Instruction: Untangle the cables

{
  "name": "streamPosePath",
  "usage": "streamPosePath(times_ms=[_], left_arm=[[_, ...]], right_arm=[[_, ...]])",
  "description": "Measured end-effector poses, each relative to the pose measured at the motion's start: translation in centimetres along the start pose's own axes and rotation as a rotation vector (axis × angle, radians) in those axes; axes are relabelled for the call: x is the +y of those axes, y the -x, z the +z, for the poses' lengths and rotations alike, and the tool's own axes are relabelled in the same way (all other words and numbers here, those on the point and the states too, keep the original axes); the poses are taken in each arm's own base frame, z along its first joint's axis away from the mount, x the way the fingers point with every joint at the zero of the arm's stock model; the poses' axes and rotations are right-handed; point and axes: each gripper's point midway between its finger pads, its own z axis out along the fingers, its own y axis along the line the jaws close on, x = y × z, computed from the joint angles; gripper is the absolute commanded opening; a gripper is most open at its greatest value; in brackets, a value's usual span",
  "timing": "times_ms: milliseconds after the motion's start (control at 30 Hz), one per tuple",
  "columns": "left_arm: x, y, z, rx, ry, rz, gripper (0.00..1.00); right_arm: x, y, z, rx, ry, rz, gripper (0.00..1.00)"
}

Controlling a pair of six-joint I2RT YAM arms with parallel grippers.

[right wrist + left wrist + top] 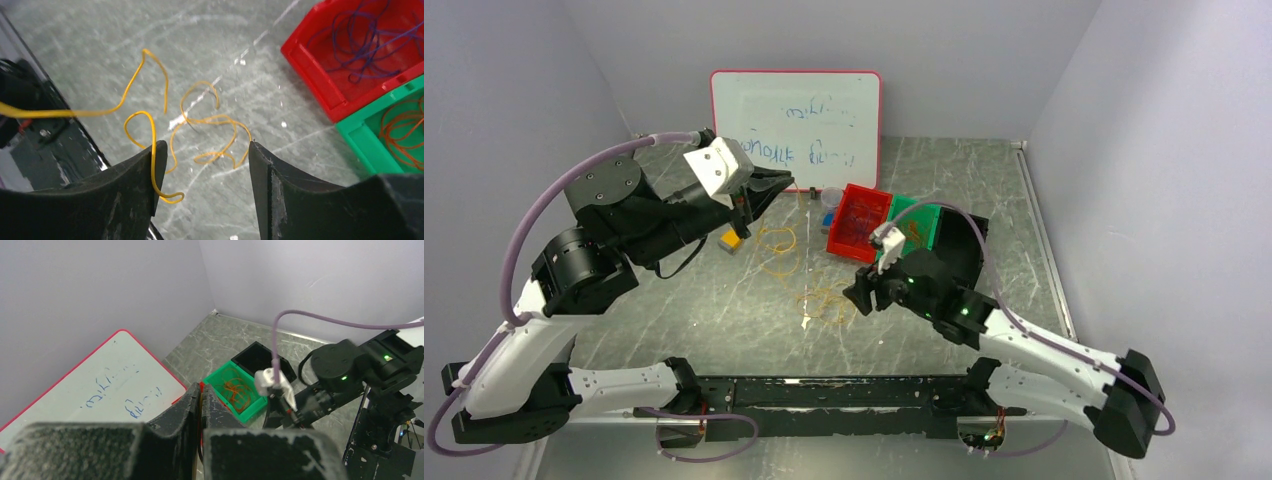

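Thin yellow cables lie loose on the table: one pale loop (776, 240) under my left gripper (782, 183), and a darker yellow curl (824, 305) beside my right gripper (861, 297). In the left wrist view the left gripper (201, 390) is shut, with a thin yellow strand between its fingers. In the right wrist view the right gripper (205, 147) stands open above the table. A yellow cable (141, 113) drapes over its left finger (150, 170), and the darker curl (215, 120) lies on the table just beyond the fingertips.
A red bin (839, 243) holds purple cables (360, 45). Beside it a green bin (932, 222) holds orange cables (237, 390), and a black bin (969, 250) stands to its right. A whiteboard (796, 115) leans on the back wall. A small yellow block (732, 240) lies nearby.
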Motion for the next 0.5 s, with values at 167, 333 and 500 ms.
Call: streamPosePath(times_ms=[167, 333, 500], left_arm=[[0.0, -0.1, 0.1, 0.003, 0.000, 0.000, 0.07], [-0.1, -0.5, 0.2, 0.012, -0.002, -0.004, 0.07], [-0.1, -0.6, 0.2, 0.013, -0.002, -0.009, 0.07]], right_arm=[[-0.3, -3.0, 1.0, 0.180, -0.004, -0.036, 0.70], [0.5, -3.9, 0.6, 0.201, 0.047, -0.031, 0.71], [1.3, -2.4, 0.1, 0.105, 0.082, -0.004, 0.70]])
